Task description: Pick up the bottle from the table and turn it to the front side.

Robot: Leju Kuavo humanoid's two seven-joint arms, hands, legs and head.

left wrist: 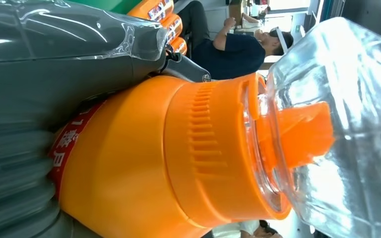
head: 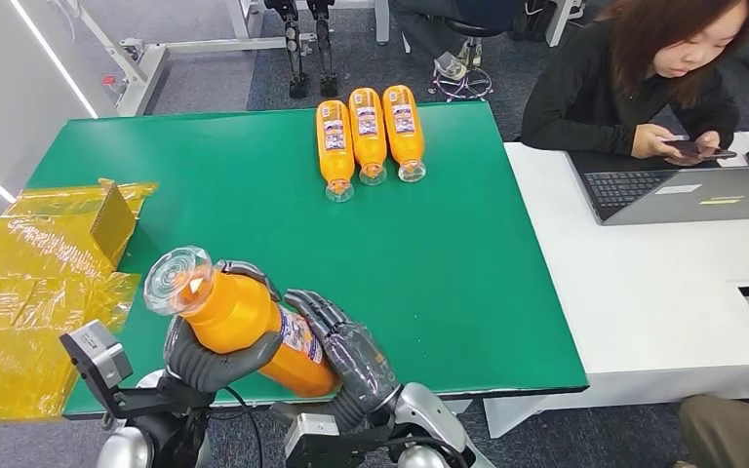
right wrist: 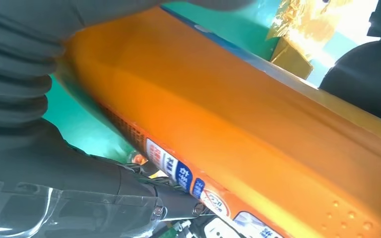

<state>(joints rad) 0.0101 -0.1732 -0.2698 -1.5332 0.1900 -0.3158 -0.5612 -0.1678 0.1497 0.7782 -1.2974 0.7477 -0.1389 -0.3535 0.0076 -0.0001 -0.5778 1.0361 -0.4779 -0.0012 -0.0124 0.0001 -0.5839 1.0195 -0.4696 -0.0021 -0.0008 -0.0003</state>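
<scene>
Bottle: an orange bottle (head: 244, 322) with a clear cap is lifted off the green worktop (head: 254, 195), near its front edge, tilted with the cap pointing up and to the robot's left.
Left hand: the left hand (head: 210, 359) wraps the bottle's upper body just below the orange shoulder, thumb and fingers closed around it.
Right hand: the right hand (head: 346, 356) is open at the lower part, its fingers straight alongside the printed label (head: 297, 336).
Label: in the head view the label shows partly, on the side toward the right hand; whether this is the front face I cannot tell.
Done: the pick-up looks complete, as the bottle is clear of the worktop and carried by both hands.
Left: the turn to the front side seems under way or unfinished; setting it down, if wanted, remains.
Nearby: three matching bottles (head: 368, 136) lie side by side at the far edge; yellow plastic wrapping (head: 29, 292) sits at the left corner.
</scene>
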